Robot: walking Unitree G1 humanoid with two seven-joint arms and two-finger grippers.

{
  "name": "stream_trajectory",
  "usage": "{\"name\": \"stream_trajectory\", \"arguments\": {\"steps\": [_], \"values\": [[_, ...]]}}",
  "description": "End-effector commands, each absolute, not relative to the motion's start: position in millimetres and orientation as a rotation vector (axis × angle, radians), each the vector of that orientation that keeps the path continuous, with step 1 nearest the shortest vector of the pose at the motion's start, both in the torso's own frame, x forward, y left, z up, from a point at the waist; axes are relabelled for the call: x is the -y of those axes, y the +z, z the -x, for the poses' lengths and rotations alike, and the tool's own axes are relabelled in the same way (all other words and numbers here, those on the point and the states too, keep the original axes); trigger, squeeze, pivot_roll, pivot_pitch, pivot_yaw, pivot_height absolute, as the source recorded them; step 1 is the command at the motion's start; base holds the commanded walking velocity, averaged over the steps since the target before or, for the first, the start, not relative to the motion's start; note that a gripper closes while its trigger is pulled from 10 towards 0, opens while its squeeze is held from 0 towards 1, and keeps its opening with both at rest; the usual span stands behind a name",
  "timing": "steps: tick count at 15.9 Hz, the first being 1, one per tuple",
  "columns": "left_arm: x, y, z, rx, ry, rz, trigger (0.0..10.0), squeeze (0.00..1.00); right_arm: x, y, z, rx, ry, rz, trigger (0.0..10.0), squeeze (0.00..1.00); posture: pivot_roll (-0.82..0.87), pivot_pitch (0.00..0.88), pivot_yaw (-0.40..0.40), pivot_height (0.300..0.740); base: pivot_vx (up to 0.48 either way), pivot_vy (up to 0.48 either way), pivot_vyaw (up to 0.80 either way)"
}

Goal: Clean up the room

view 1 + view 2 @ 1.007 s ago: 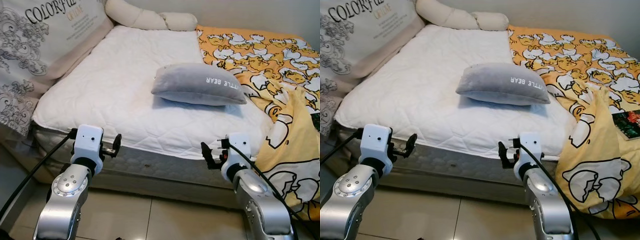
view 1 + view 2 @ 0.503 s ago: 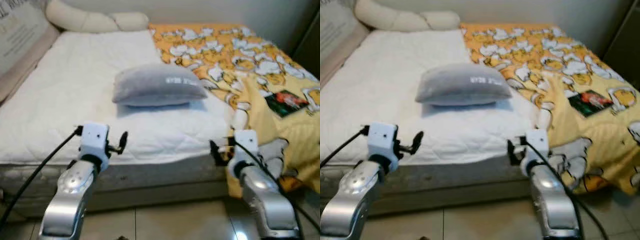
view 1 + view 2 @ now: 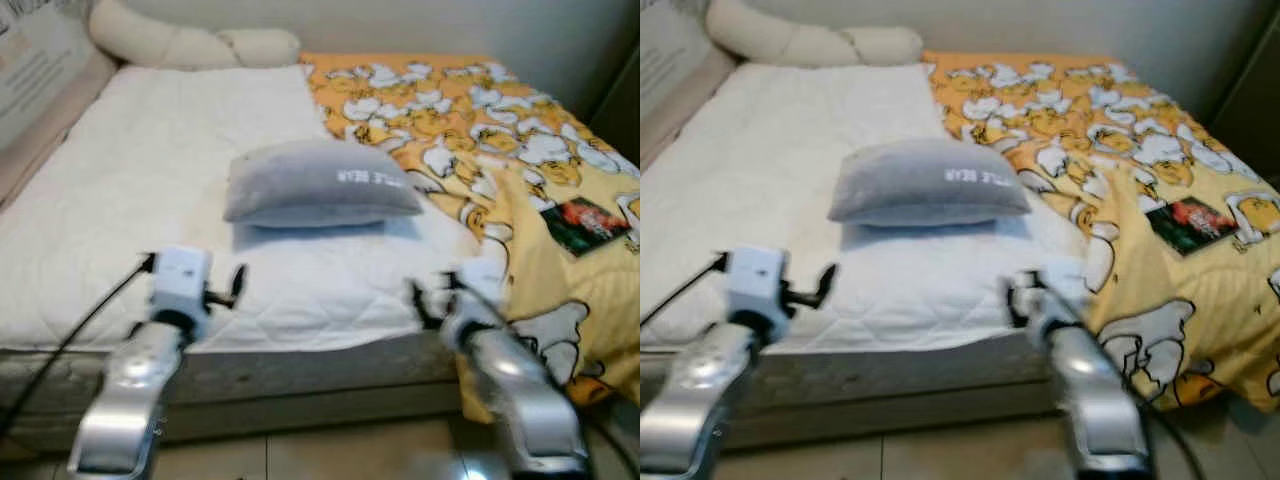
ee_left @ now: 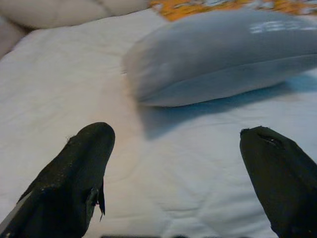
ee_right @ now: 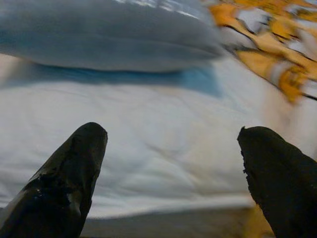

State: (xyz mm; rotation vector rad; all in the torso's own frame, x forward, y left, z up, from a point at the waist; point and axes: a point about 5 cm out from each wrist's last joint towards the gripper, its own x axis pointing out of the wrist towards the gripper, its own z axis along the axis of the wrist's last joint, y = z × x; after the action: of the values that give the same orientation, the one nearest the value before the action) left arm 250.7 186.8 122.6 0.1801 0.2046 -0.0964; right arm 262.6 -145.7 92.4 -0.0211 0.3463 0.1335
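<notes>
A grey pillow [image 3: 320, 185] with pale lettering on its side lies flat near the middle of a white quilted mattress [image 3: 130, 180], its long side running across the bed. At its 3 o'clock, a yellow-orange blanket printed with white cartoon figures [image 3: 500, 130] covers the right part of the bed and spills over the near edge toward the floor; a small dark booklet [image 3: 585, 222] rests on that blanket, well apart from the pillow. At the pillow's 11 o'clock, a cream bolster [image 3: 190, 42] lies along the head of the bed. The left gripper [image 4: 176, 163], at the pillow's 7 o'clock, hangs over the mattress's near edge with its two black fingers spread wide and nothing between them. The right gripper [image 5: 171, 163], at the pillow's 5 o'clock beside the blanket's edge, is likewise spread wide and empty, motion-blurred in the head views.
</notes>
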Motion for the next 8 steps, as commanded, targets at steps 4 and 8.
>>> {"name": "stream_trajectory", "arguments": {"steps": [4, 8], "values": [[-180.9, 124.2, -252.9, -0.193, -0.117, -0.181, 10.0, 0.00, 156.7, 92.7, -263.1, -0.340, 0.105, 0.039, 10.0, 0.00, -0.09, 0.000, -0.032, 0.740, 0.290, 0.000, 0.00], [-181.5, 124.7, -254.1, -0.189, -0.120, -0.185, 10.0, 0.00, 155.1, 93.2, -264.7, -0.333, 0.109, 0.042, 10.0, 0.00, -0.09, 0.000, -0.031, 0.740, 0.292, 0.000, 0.00]]}}
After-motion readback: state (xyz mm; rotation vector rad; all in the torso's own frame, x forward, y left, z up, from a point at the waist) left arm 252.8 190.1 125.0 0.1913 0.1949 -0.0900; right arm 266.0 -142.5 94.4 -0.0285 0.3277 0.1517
